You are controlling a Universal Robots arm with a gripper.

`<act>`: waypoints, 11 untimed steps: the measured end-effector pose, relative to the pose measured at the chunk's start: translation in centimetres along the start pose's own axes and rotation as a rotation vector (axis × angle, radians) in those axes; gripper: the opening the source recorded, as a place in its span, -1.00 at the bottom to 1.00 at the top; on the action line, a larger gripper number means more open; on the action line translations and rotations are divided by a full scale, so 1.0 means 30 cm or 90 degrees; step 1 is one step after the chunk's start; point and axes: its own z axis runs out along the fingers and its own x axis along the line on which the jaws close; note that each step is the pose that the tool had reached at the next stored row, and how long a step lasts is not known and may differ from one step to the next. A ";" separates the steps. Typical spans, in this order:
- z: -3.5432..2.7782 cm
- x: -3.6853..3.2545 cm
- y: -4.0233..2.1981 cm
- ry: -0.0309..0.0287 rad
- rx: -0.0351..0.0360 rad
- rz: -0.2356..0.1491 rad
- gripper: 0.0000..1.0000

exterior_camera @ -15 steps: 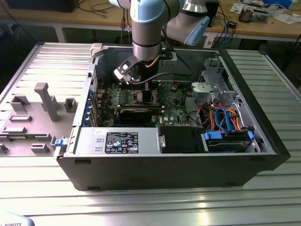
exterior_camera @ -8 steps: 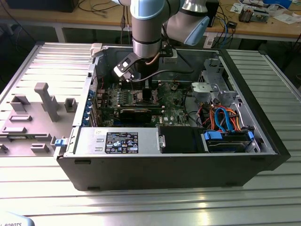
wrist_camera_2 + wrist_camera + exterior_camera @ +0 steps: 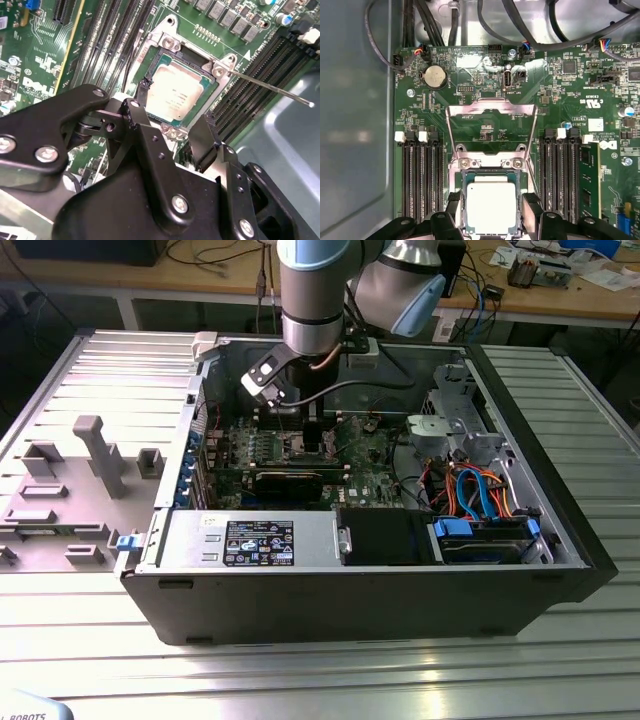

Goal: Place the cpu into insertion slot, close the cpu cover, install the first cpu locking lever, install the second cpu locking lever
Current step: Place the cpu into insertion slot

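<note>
The cpu [image 3: 490, 209] [image 3: 176, 92], a flat silver square, lies level in the insertion slot [image 3: 490, 173] [image 3: 167, 44] on the green board. My gripper [image 3: 492, 200] [image 3: 176, 104] [image 3: 310, 435] hangs low over it and is open, one black finger [image 3: 454, 202] [image 3: 143, 90] on each side of the chip, close to its edges with a thin gap. The cpu cover [image 3: 490, 107], a silver windowed frame, stands swung back beyond the socket. A thin locking lever [image 3: 270, 87] sticks out unlatched past the socket corner.
Long black memory slots [image 3: 422, 175] [image 3: 560, 175] flank the socket. Beyond the cover are a coin battery [image 3: 434, 76] and cables [image 3: 520, 30]. In the exterior view, the case walls, drive cage [image 3: 450, 430] and power supply [image 3: 250, 540] hem the arm in. A grey fixture [image 3: 90, 450] stands outside.
</note>
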 end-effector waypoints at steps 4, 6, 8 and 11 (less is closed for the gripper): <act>-0.003 0.000 0.000 0.0001 0.0008 0.000 -0.21; -0.003 0.000 0.000 0.0000 0.0009 0.000 -0.45; -0.003 0.000 0.000 0.0000 0.0009 0.000 -0.57; -0.003 0.000 0.000 0.0000 0.0010 0.000 -0.79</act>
